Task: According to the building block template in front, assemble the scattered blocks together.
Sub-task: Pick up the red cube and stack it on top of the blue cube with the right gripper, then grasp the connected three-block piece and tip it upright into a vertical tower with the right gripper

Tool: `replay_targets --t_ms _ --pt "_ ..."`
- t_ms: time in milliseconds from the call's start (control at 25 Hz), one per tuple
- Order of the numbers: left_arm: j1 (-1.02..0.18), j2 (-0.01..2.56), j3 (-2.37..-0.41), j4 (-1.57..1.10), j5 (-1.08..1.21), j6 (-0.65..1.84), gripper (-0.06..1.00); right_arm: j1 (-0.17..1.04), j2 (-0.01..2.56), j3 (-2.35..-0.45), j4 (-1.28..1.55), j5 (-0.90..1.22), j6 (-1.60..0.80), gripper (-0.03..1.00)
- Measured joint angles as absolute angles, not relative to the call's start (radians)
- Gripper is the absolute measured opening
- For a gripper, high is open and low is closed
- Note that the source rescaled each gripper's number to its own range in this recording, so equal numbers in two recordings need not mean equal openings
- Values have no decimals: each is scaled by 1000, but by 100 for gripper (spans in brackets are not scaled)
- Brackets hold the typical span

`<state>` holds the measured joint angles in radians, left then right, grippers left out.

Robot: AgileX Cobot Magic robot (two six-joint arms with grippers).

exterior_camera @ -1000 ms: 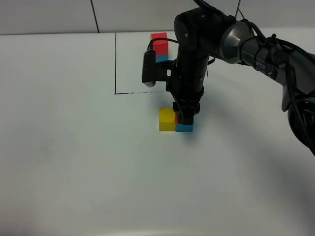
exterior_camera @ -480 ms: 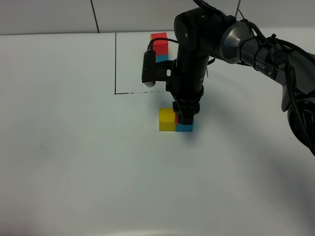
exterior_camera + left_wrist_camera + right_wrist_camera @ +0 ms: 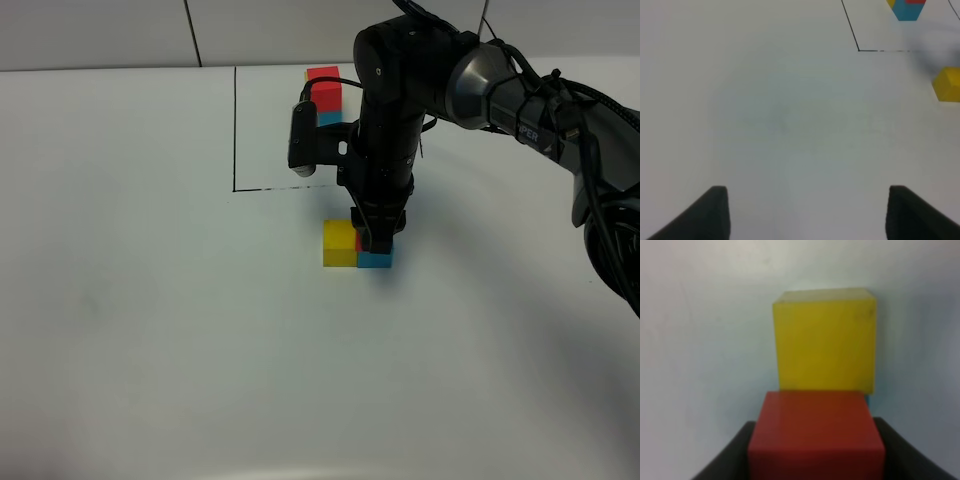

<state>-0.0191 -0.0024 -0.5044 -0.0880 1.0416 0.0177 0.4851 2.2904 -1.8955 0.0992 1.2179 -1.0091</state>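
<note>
My right gripper (image 3: 376,240) points straight down and is shut on a red block (image 3: 358,243), which sits on top of a blue block (image 3: 375,261). A yellow block (image 3: 339,243) stands on the table, touching the blue block's left side. In the right wrist view the red block (image 3: 816,437) sits between the dark fingers (image 3: 732,457), with the yellow block (image 3: 824,340) just beyond it. The template stack (image 3: 324,95), red over blue with a yellow edge behind, stands at the back inside the black outline. My left gripper (image 3: 812,212) is open and empty over bare table.
A black line (image 3: 234,130) marks off the template area on the white table (image 3: 150,300). The left wrist view shows the yellow block (image 3: 947,85) and the template stack (image 3: 905,9) far off. The right arm (image 3: 520,95) reaches in from the right edge.
</note>
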Motion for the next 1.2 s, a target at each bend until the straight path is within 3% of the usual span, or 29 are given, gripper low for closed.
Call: replay_targets --t_ms 120,360,480,840,1200 --pt "-19 -2 -504 -88 1042 19 41 485 2291 -1895 99 1218 -1009 16" --pt "-19 -2 -504 -88 1042 19 41 485 2279 -1895 79 1217 -1008 67" --pt "-19 -2 -504 -88 1042 19 41 485 2264 -1895 59 1217 -975 78" --pt "-19 -2 -504 -88 1042 19 41 474 2140 -1877 0 1214 -801 82" --pt "-19 -2 -504 -88 1042 19 41 405 2003 -1591 -9 1217 -688 82"
